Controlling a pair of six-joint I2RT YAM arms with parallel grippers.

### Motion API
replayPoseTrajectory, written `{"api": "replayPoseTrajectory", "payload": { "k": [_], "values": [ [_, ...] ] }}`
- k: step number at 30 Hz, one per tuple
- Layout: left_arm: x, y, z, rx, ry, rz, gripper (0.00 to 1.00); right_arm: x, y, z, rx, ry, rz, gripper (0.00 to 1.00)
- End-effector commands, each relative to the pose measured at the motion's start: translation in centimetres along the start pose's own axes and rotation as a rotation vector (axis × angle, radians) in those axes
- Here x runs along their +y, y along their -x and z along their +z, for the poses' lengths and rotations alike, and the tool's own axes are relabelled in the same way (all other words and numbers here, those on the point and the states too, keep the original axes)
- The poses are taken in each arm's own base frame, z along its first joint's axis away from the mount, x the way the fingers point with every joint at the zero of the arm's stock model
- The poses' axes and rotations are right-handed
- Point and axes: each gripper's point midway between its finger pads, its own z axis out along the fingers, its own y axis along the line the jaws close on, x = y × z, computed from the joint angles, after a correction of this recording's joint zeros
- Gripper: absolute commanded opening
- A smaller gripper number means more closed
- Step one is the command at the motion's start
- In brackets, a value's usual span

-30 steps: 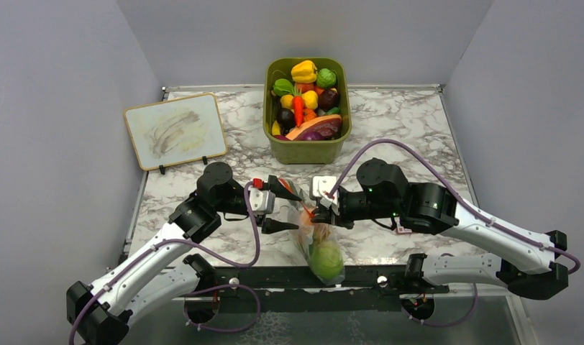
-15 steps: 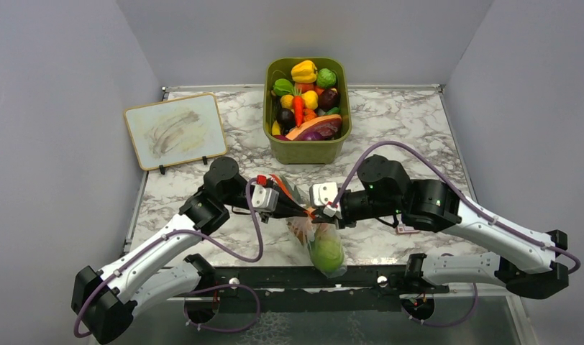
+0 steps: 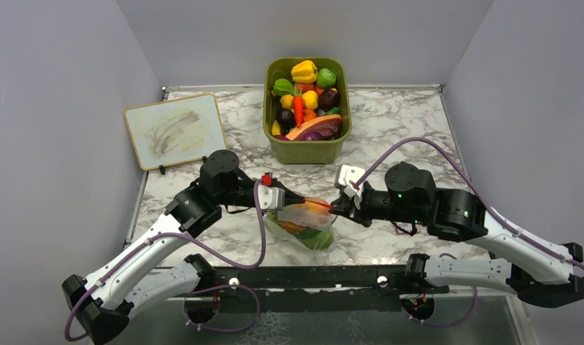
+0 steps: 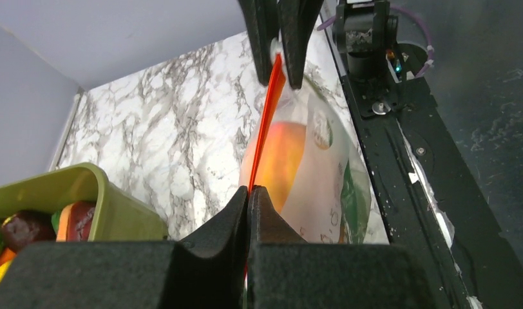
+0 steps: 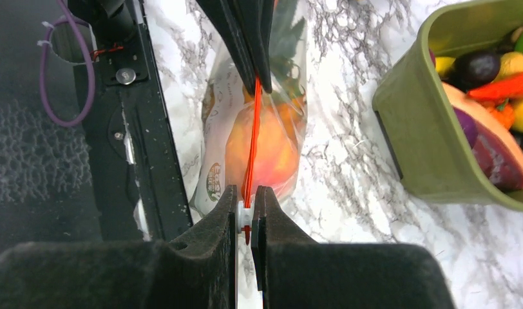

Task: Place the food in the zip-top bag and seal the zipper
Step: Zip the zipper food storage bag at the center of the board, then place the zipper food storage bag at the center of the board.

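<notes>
zipper (image 4: 266,129) | stretched between left end effector (image 3: 295,200) and right end effector (image 3: 337,207)

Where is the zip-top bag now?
In the top view, the zip-top bag is central, held between the left claw and right claw, just in front of the olive-green bin.

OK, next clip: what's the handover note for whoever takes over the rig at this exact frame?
Left gripper: shut on one end of the zipper.
Right gripper: shut on the other end; the strip runs taut between them.
Zip-top bag: below the strip, between the two arms, with food inside, orange and green pieces showing.
Done: food bagged.
Left: I cannot tell whether the zipper is pressed shut along its whole length; probably run along it, check, then release.
</notes>
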Motion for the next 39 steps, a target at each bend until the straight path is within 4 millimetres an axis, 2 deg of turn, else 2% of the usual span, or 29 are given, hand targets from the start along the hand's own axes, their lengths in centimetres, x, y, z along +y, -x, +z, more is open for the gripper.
{"api": "replayPoseTrajectory", "payload": {
  "k": [1,5,8,10,13,16,21,25,28,31,34,39],
  "values": [
    [1.4,-6.3,-2.1,0.233,0.164,-0.105,0.00,0.6,-3.1,-2.9,0.057,-0.022,0.093,0.01],
    [1.0,-5.7,-1.9,0.193,0.149,-0.099,0.00,0.7,-4.2,-0.9,0.071,-0.029,0.123,0.01],
    [0.9,-5.4,-1.9,0.186,0.139,-0.085,0.00,1.2,-3.6,-0.3,0.034,0.002,0.110,0.01],
    [0.5,-4.4,-1.9,0.160,0.110,-0.066,0.00,1.3,-3.0,-0.1,0.008,0.019,0.086,0.03],
    [0.3,-3.1,-1.9,0.131,0.081,-0.049,0.00,0.3,-3.1,0.1,0.006,-0.038,0.089,0.22],
    [0.6,-2.9,-2.1,0.134,0.099,-0.049,0.00,-0.8,-2.9,0.2,0.004,-0.120,0.164,0.44],
    [1.2,-3.5,-2.1,0.160,0.124,-0.054,0.00,-1.2,-0.8,-0.1,-0.084,-0.157,0.334,0.58],
    [1.5,-3.8,-1.9,0.168,0.134,-0.059,0.00,-3.1,0.9,-1.4,-0.219,-0.273,0.473,0.58],
    [2.4,-3.7,-1.8,0.167,0.166,-0.065,0.00,-5.0,1.5,-2.7,-0.320,-0.385,0.633,0.58],
    [3.5,-4.0,-1.7,0.170,0.226,-0.098,0.00,-6.2,1.7,-4.0,-0.363,-0.461,0.716,0.58],
    [5.4,-5.0,-1.9,0.189,0.346,-0.172,0.00,-6.7,1.9,-4.6,-0.380,-0.488,0.738,0.59],
    [5.7,-6.1,-0.9,0.178,0.361,-0.266,0.00,-7.0,1.5,-4.7,-0.392,-0.510,0.742,0.61]
  ]
}}
